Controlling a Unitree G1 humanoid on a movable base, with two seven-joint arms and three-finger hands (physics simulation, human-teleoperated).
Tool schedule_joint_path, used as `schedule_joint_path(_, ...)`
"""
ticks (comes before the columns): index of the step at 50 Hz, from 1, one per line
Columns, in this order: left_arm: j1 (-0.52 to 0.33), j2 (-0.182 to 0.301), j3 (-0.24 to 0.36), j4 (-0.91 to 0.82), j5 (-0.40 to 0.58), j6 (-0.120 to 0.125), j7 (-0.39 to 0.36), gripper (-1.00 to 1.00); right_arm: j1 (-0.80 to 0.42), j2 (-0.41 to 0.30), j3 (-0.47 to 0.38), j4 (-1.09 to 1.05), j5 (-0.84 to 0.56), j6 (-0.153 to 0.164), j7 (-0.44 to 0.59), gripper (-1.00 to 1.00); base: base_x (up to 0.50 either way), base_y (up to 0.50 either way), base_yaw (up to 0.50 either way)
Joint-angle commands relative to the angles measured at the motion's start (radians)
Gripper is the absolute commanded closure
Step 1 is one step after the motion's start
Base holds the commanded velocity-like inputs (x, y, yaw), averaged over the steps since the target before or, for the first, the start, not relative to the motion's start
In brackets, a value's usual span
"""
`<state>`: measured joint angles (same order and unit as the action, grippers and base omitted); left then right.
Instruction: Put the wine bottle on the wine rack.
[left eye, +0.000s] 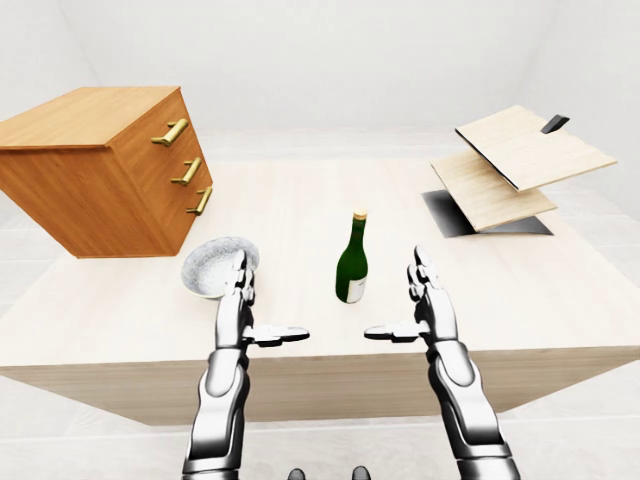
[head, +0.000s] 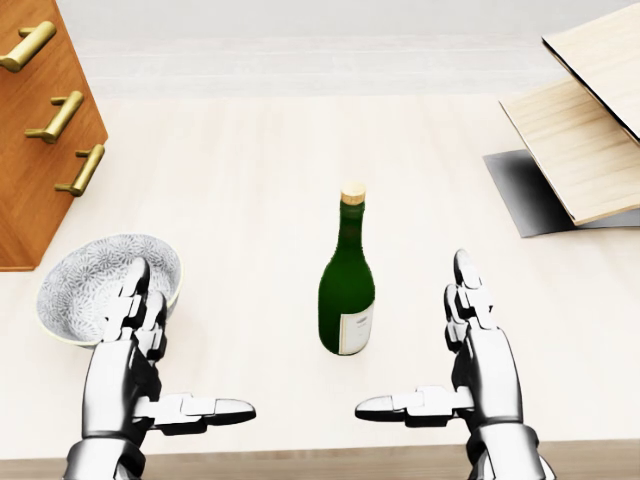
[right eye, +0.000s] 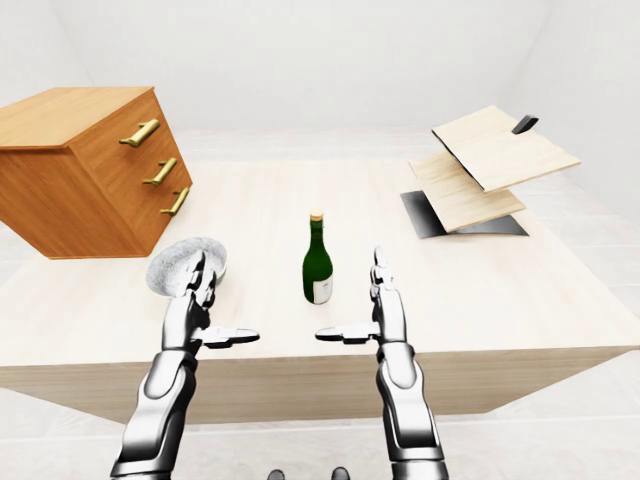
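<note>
1. Left hand (head: 150, 365) sits at the bottom left of the head view, fingers spread wide and upright, thumb stretched out toward the middle; it grips nothing; its fingertips (head: 137, 275) overlap the bowl's near rim in this view, though whether they touch I cannot tell.
2. Over at the far left stands a wooden drawer chest (left eye: 100, 170) with three brass handles (left eye: 186, 172) down its face, resting on the pale tabletop (left eye: 300, 200); the whole chest looks tilted in the eye views.
3. Just below the chest, a patterned grey bowl (head: 85, 285) sits on the table, close beside the left hand.
4. Centre stage now: the wine bottle (head: 346, 280), dark green with a pale cap and a white label low on its body, stands upright on the table between the two hands; neither hand touches it, with bare table on both sides.
5. Right hand (head: 470, 365) mirrors the other at the bottom right of the head view; fingers wide and raised, thumb pointing in toward the bottle; empty too.
6. Far right and toward the top, the wine rack (left eye: 510, 170) shows as slanted light wooden boards on a dark base plate (left eye: 450, 215); well apart from the bottle.
</note>
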<state>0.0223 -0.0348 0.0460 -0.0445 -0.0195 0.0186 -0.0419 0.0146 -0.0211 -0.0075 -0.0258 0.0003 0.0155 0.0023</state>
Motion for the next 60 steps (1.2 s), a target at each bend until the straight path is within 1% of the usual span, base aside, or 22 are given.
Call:
schedule_joint_path(1,-0.008,0.019,0.020,0.010,0.037,-0.024,-0.009,-1.00,-0.011,-0.012,-0.023,0.010,0.034,-0.011,0.021,-1.00,0.00,0.00,0.00)
schedule_joint_path(2,-0.015,0.022,0.025,0.027,0.043,-0.062,0.018,-1.00,-0.006,-0.010,-0.025,0.000,0.034,-0.010,0.022,-1.00,0.00,0.00,0.00)
schedule_joint_path(6,-0.015,0.028,0.019,0.029,0.037,-0.064,0.025,-1.00,-0.006,-0.007,-0.027,-0.001,0.031,-0.010,0.025,-1.00,0.00,0.00,0.00)
schedule_joint_path(7,-0.008,0.030,0.034,-0.028,0.007,-0.024,0.030,-1.00,0.011,-0.004,-0.023,-0.039,0.028,0.000,0.025,-1.00,0.00,0.00,0.00)
schedule_joint_path(8,-0.002,0.032,0.032,-0.060,-0.006,0.005,0.031,-1.00,0.013,-0.003,-0.021,-0.043,0.022,0.003,0.026,-1.00,0.00,0.00,0.00)
schedule_joint_path(9,0.005,0.034,0.028,-0.092,-0.017,0.028,0.027,-1.00,0.014,-0.002,-0.020,-0.046,0.018,0.002,0.024,-1.00,0.00,0.00,0.00)
schedule_joint_path(10,0.014,0.036,0.024,-0.118,-0.018,0.040,0.030,-1.00,0.016,-0.001,-0.020,-0.050,0.014,0.002,0.023,-1.00,0.00,0.00,0.00)
schedule_joint_path(11,0.024,0.038,0.018,-0.152,-0.020,0.057,0.030,-1.00,0.016,0.000,-0.021,-0.054,0.014,0.004,0.025,-1.00,0.00,0.00,0.00)
schedule_joint_path(13,0.040,0.040,0.009,-0.199,-0.022,0.069,0.028,-1.00,0.019,0.001,-0.022,-0.062,0.012,0.004,0.026,-1.00,0.00,0.00,0.00)
schedule_joint_path(17,0.055,0.043,0.003,-0.237,-0.019,0.069,0.028,-1.00,0.023,0.003,-0.025,-0.077,0.014,0.012,0.028,-1.00,0.00,0.00,0.00)
schedule_joint_path(19,0.072,0.045,0.002,-0.284,-0.027,0.069,0.020,-1.00,0.033,0.003,-0.023,-0.109,0.012,0.027,0.029,-1.00,0.00,0.00,0.00)
schedule_joint_path(20,0.075,0.045,0.003,-0.294,-0.029,0.069,0.019,-1.00,0.034,0.004,-0.023,-0.114,0.011,0.029,0.029,-1.00,0.00,0.00,0.00)
schedule_joint_path(24,0.094,0.045,0.004,-0.372,-0.042,0.069,0.012,-1.00,0.045,0.003,-0.022,-0.159,0.006,0.054,0.032,-1.00,0.00,0.00,0.00)
schedule_joint_path(26,0.097,0.045,0.002,-0.385,-0.039,0.069,0.012,-1.00,0.046,0.004,-0.022,-0.166,0.005,0.058,0.033,-1.00,0.00,0.00,0.00)
schedule_joint_path(27,0.104,0.044,0.002,-0.422,-0.041,0.069,0.012,-1.00,0.051,0.004,-0.021,-0.183,0.004,0.068,0.033,-1.00,0.00,0.00,0.00)
schedule_joint_path(28,0.104,0.044,0.002,-0.423,-0.041,0.069,0.012,-1.00,0.051,0.005,-0.021,-0.184,0.004,0.068,0.034,-1.00,0.00,0.00,0.00)
schedule_joint_path(29,0.113,0.044,0.001,-0.480,-0.045,0.069,0.013,-1.00,0.055,0.005,-0.018,-0.206,0.002,0.072,0.035,-1.00,0.00,0.00,0.00)
schedule_joint_path(31,0.116,0.042,0.004,-0.531,-0.052,0.069,0.014,-1.00,0.057,0.007,-0.018,-0.224,0.001,0.072,0.035,-1.00,0.00,0.00,0.00)
schedule_joint_path(35,0.113,0.042,0.007,-0.562,-0.045,0.069,0.018,-1.00,0.062,0.008,-0.012,-0.251,0.000,0.072,0.041,-1.00,0.00,0.00,0.00)
schedule_joint_path(45,0.115,0.035,0.023,-0.547,-0.056,0.069,0.014,-1.00,0.064,0.010,-0.017,-0.296,0.011,0.072,0.049,-1.00,0.00,0.00,0.00)
schedule_joint_path(56,0.108,0.031,0.031,-0.526,-0.067,0.069,0.017,-1.00,0.062,0.015,-0.010,-0.309,0.014,0.072,0.050,-1.00,-0.03,-0.45,0.00)
schedule_joint_path(60,0.108,0.032,0.032,-0.524,-0.067,0.069,0.019,-1.00,0.064,0.015,-0.008,-0.307,0.013,0.072,0.049,-1.00,-0.27,-0.38,0.00)
